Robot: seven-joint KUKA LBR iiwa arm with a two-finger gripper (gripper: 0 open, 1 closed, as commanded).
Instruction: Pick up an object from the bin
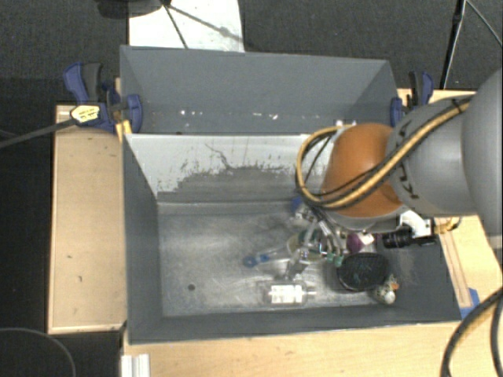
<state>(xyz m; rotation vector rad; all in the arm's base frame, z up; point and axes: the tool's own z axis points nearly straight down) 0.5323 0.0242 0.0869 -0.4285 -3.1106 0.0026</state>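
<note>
- Blue stick [257,259], thin and paler toward its right end, lies on the floor of the bin [196,289] just left of the middle, that end just beside the gripper [308,248]
- Low over a small cluster of shiny bits, the gripper cannot be told as spread or pressed together, nor as touching the stick
- Just in front of it, near the front wall, lies a white packet [287,294]
- To the right, under the arm, sits a black disc [361,272], with a purple bit [355,242] behind it and a pale knob [385,293] at its front right
- Floor to the left is open up to the left and back walls
- An orange cover [357,171] with cables hides the right back corner and the gripper's top
</note>
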